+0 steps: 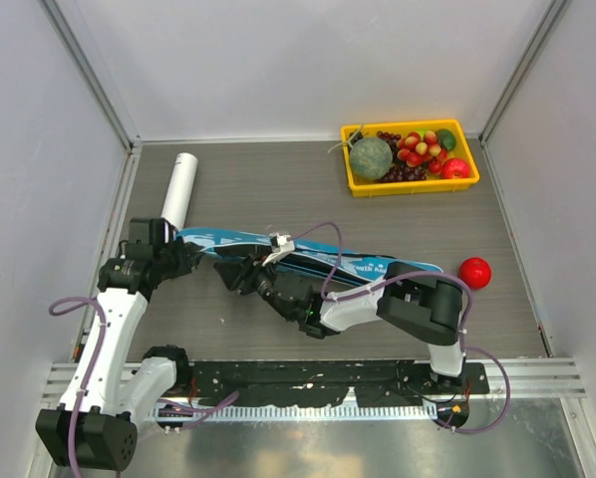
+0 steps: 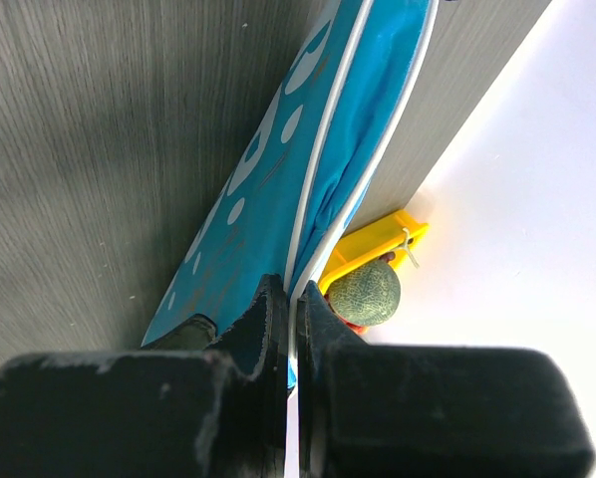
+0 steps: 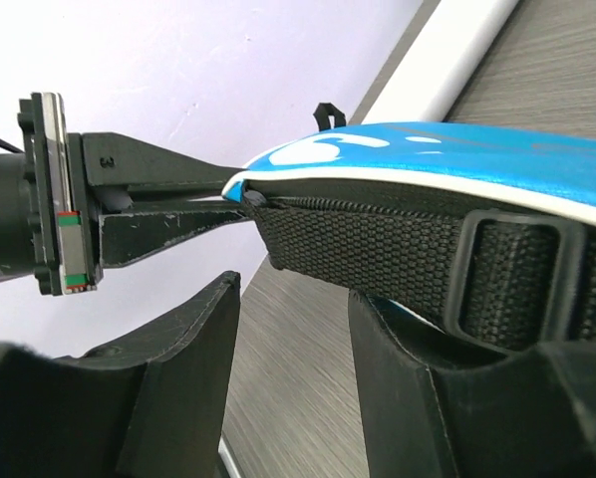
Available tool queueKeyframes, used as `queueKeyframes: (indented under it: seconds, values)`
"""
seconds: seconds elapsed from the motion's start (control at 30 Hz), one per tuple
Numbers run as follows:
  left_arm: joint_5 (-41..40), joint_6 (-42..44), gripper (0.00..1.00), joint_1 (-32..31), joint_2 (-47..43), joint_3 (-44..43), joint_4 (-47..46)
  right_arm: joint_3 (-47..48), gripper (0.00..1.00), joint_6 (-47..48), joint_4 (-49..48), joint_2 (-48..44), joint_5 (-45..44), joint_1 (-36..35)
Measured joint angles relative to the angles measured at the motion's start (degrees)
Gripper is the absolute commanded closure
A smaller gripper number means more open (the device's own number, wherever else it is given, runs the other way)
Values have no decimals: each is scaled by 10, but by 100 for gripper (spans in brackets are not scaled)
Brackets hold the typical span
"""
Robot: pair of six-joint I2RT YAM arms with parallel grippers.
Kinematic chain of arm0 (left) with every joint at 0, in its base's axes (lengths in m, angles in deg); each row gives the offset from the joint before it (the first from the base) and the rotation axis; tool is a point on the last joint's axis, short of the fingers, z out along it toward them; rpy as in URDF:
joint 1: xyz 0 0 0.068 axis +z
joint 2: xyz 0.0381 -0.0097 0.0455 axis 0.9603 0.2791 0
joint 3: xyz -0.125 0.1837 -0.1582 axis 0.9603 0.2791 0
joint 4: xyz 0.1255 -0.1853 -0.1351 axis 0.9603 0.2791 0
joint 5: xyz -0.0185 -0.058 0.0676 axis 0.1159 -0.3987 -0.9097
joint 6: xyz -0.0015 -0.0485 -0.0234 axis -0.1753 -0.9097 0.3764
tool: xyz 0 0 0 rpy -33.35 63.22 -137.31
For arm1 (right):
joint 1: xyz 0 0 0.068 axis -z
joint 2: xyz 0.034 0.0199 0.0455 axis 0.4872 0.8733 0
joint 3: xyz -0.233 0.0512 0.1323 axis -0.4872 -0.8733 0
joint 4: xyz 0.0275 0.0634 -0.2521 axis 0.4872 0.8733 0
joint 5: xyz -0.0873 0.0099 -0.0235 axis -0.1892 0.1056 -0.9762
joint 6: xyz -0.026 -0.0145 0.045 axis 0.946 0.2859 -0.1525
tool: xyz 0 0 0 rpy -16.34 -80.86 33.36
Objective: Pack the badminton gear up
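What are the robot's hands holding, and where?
The left gripper pinches the blue bag by its white-piped edge at one end. The right gripper is open beside the bag's black strap, holding nothing.

Both arms are rocking white shells with chunky black joints: left arm (image 1: 109, 334), right arm (image 1: 363, 307). Lilac cables (image 1: 51, 308) are looping off each one. The left gripper (image 2: 290, 304) is looking scuffed matte black, and the right gripper (image 3: 293, 329) is sporting the same thick black fingers.
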Motion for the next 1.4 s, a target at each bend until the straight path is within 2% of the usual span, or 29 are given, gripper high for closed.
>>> queueKeyframes:
  seconds: [0.67, 1.07, 1.13, 1.2, 1.27, 1.4]
  values:
    - [9, -5, 100, 0, 0, 0, -7, 16, 49, 38, -51, 19, -10, 1]
    - [10, -13, 100, 0, 2, 0, -12, 34, 60, 35, -41, 23, -13, 7]
    - [10, -14, 100, -1, 3, 0, -13, 36, 65, 30, -35, 23, -14, 9]
    - [10, -14, 100, -1, 4, 0, -16, 38, 74, 28, -30, 23, -16, 10]
    - [11, -15, 100, -2, 6, 0, -17, 38, 94, 26, -26, 23, -17, 13]
    - [10, -15, 100, -4, 8, 0, -20, 38, 95, 22, -22, 23, -16, 17]
